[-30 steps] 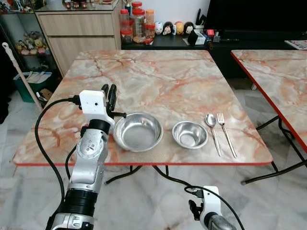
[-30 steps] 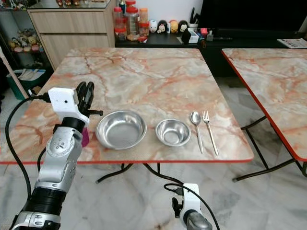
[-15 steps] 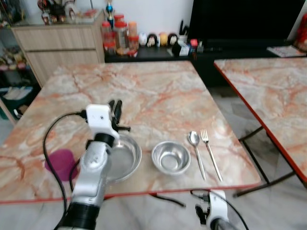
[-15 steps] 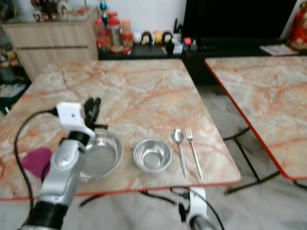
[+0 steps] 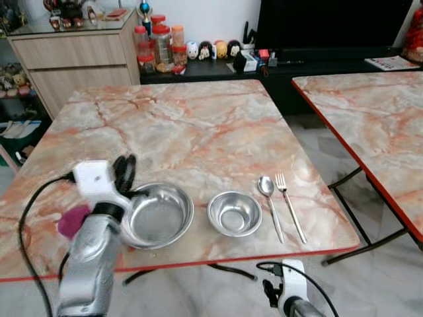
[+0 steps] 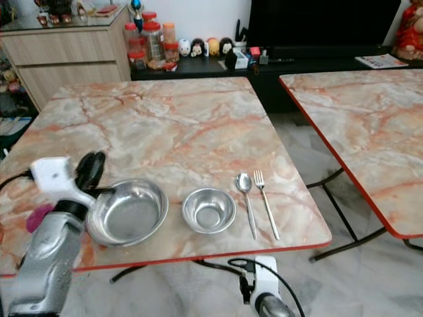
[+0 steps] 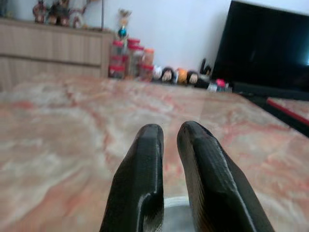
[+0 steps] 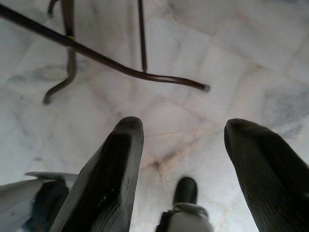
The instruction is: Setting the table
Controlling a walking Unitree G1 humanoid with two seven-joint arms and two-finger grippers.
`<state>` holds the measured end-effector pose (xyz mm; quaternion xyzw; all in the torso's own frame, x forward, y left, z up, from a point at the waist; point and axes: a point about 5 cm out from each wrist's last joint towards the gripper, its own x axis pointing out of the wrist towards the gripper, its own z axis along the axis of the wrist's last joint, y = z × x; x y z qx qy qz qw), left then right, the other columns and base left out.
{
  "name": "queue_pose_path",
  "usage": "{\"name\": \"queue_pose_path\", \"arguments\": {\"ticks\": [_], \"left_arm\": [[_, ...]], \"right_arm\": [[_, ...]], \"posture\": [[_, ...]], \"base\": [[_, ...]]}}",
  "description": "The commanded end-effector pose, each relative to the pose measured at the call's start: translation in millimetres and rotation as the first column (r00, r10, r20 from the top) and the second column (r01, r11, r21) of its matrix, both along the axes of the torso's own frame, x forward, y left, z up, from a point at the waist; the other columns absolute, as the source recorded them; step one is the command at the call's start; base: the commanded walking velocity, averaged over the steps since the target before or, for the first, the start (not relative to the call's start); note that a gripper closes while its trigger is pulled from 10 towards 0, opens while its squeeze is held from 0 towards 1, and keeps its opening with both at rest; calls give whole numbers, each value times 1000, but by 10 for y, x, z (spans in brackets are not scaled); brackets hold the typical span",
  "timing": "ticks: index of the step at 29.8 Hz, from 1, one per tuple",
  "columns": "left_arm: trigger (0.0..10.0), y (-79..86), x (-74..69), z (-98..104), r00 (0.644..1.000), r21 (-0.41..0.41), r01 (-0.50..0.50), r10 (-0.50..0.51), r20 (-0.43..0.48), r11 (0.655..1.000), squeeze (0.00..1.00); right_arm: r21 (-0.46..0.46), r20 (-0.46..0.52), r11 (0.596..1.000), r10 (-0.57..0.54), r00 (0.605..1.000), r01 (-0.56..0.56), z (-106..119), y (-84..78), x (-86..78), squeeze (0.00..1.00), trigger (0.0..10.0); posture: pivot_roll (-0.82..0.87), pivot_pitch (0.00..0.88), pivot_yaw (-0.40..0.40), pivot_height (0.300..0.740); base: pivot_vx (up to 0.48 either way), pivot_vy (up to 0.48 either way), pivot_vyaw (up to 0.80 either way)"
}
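Observation:
On the marble table [image 5: 198, 125], near its front edge, a large steel bowl [image 5: 157, 214], a small steel bowl [image 5: 234, 213], a spoon [image 5: 269, 198] and a fork [image 5: 289, 205] lie in a row. My left gripper [image 5: 123, 173] hovers at the large bowl's far left rim, shut, with nothing between its fingers [image 7: 145, 169]. A magenta cup [image 5: 71, 221] sits left of the bowl, half hidden by my left arm. Below the table's front edge my right gripper [image 8: 186, 130] hangs open over the floor.
A second marble table [image 5: 370, 112] stands to the right across a narrow gap. Behind are a wooden cabinet [image 5: 73, 56], a low shelf with jars [image 5: 155, 46] and figurines, and a black TV [image 5: 330, 23]. Folding table legs [image 8: 120, 70] cross the tiled floor.
The camera has shifted, so the whole scene sits differently and the magenta cup has come into view. My left gripper stays by the large bowl's left rim, lower in the picture.

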<state>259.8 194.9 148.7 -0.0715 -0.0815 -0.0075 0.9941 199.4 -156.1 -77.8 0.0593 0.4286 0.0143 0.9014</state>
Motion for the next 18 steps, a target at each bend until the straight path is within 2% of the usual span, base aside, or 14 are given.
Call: {"name": "queue_pose_path", "arguments": {"ticks": [1,2,7,11,13,14,15,16,17,18], "left_arm": [[10000,-12,-57,52,1000,-6,14,-14,4,1000,0],[10000,-12,-57,52,1000,-6,14,-14,4,1000,0],[10000,-7,-340,-77,994,-20,22,-24,-102,1000,0],[10000,-6,-433,-109,989,-23,36,-38,-140,999,0],[10000,28,-603,-190,977,-49,30,-40,-211,998,0],[10000,39,-641,-201,974,-58,26,-38,-223,998,0],[10000,43,-667,-214,971,-63,23,-38,-237,998,204],[10000,45,-683,-222,968,-68,22,-38,-247,997,204],[10000,47,-699,-233,966,-77,18,-37,-257,997,1000],[10000,48,-728,-255,959,-109,4,-35,-281,994,1000]], "right_arm": [[-5,-2,1000,-12,1000,12,-12,-33,-28,0,10000],[-5,-2,1000,-12,1000,12,-12,-33,-28,0,10000],[-11,-21,999,-52,998,52,-86,-118,-205,0,10000],[-16,-36,999,-52,998,51,-110,-141,-265,0,10000],[-25,-57,998,-62,996,61,-143,-180,-347,0,10000],[-25,-59,998,-62,996,61,-148,-180,-359,0,10000],[-25,-61,998,-64,996,63,-150,-181,-365,0,10000],[-24,-62,998,-65,996,64,-152,-181,-368,0,10000],[-24,-63,998,-66,996,65,-153,-181,-370,0,10000],[-23,-63,997,-68,996,67,-153,-173,-368,0,10000]], "posture": [[136,0,-13,740],[136,0,-13,740],[147,0,-4,740],[151,0,6,740],[159,0,14,740],[161,0,16,740],[163,0,19,740],[163,0,19,740],[165,0,21,740],[169,0,22,740]], "base": [[0,0,0],[0,0,0],[0,0,0],[0,0,0],[0,0,0],[0,0,0],[0,0,0],[0,0,0],[0,0,0],[0,0,0]]}}
